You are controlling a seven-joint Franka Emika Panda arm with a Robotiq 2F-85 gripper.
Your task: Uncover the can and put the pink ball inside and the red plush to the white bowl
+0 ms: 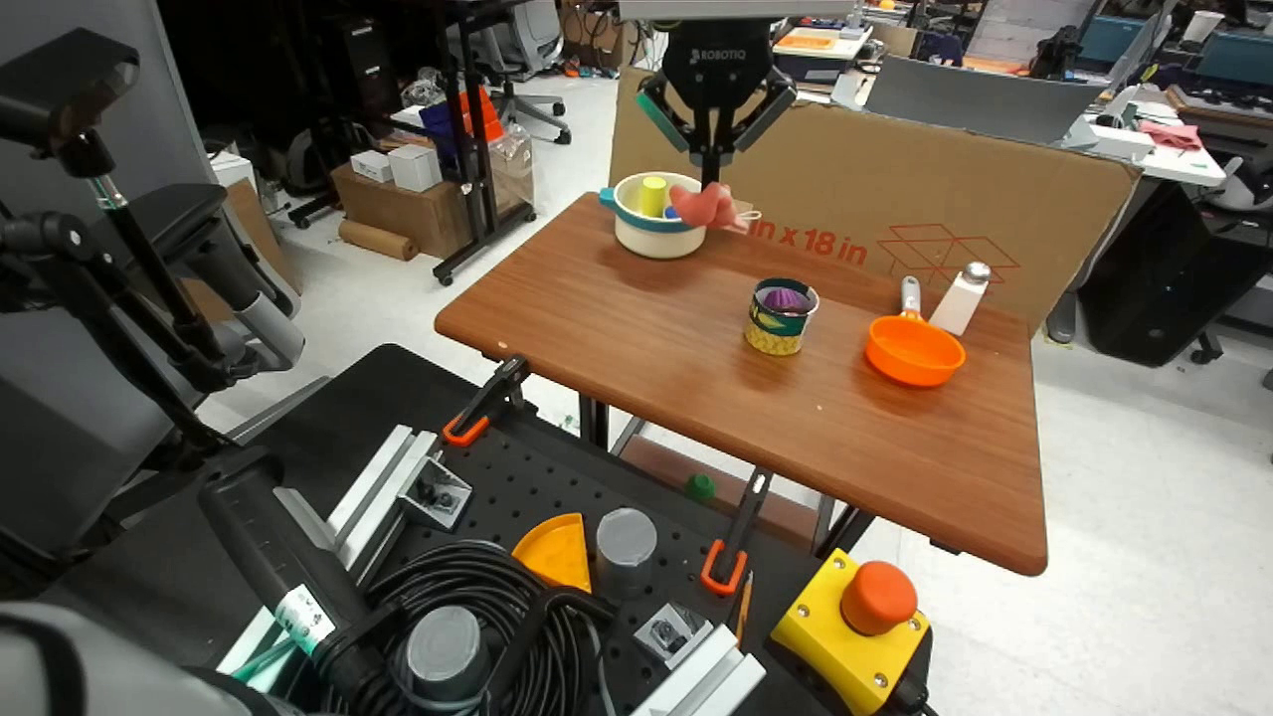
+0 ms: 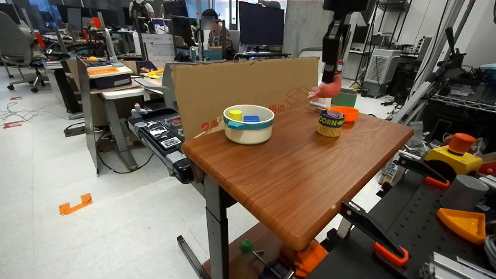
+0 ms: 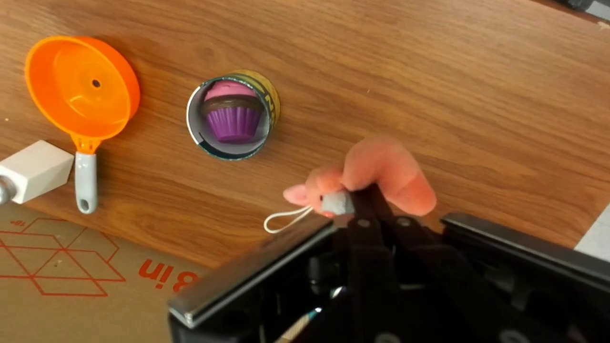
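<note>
My gripper (image 1: 710,171) is shut on the red plush (image 1: 704,207), a coral-red soft toy with a white loop, held above the table. The fingers pinch its middle in the wrist view (image 3: 395,166). The uncovered can (image 1: 774,341), yellow with a dark band, stands upright on the table; it also shows in the wrist view (image 3: 272,97). A toy cupcake (image 3: 233,119), purple with a pink top, lies inside it. No separate pink ball shows. The white bowl (image 1: 656,246), with a teal rim, holds a yellow cylinder and a blue block. In an exterior view (image 2: 327,90) the plush is well right of the bowl.
An orange pan (image 1: 913,363) with a grey handle lies beyond the can, beside a white bottle (image 1: 960,301) with a metal cap. A cardboard sheet (image 1: 895,169) stands along the table's edge. The wooden table (image 1: 636,308) carries everything.
</note>
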